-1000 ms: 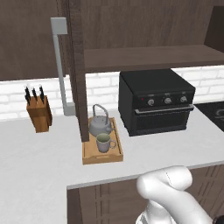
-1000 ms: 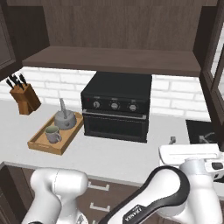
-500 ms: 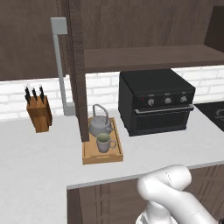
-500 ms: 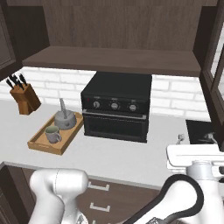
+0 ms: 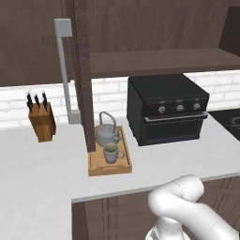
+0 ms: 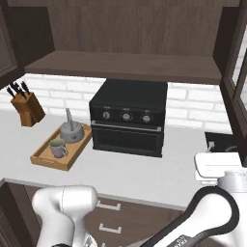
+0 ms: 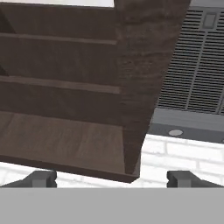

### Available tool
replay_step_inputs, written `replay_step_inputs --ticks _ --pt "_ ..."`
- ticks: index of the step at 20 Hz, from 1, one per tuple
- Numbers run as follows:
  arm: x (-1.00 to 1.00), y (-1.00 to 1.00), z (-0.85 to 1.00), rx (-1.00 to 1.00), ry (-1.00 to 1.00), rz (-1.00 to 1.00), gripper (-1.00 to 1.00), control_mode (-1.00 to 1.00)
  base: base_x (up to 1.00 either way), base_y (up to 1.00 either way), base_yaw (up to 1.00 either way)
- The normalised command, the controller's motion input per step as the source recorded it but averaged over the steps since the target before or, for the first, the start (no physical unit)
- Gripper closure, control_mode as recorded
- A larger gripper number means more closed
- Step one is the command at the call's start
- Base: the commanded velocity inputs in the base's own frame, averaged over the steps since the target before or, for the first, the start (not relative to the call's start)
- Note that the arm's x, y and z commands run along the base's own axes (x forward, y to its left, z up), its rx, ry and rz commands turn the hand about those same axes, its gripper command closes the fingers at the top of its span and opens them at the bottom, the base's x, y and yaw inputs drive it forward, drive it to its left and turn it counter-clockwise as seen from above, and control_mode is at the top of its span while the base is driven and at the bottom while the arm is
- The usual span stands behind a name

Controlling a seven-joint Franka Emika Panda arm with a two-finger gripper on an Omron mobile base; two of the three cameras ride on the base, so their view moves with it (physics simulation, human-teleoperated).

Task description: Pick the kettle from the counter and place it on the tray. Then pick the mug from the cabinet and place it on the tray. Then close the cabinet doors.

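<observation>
Kettle and mug both standing upright in the wooden tray on the counter — kettle at the back end, mug just in front of it, handle pointing right in the left base view. From the right base view, same pair in the tray: kettle behind, mug nearer. Tray sitting just left of the black oven, close beside it but not touching; knife block well off to the left against the white brick wall. Cabinet above with its shelf bare, a door standing open edge-on over the tray's left side, its long grey bar handle to the left. Another door open at the right edge of the right base view. Claw spread wide, fingertips far apart and holding nothing — pointed at the cabinet shelf and its upright side panel, a grey vent grille to the right.
</observation>
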Motion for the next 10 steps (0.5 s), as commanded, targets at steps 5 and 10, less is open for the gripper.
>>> replay_step_inputs --ticks 5,10 --pt "-0.15 -0.19 0.25 -0.16 0.00 0.00 -1.00 -1.00 0.00 0.00 0.00" --pt "-0.18 -0.09 0.21 -0.23 0.00 0.00 -1.00 -1.00 0.00 0.00 0.00"
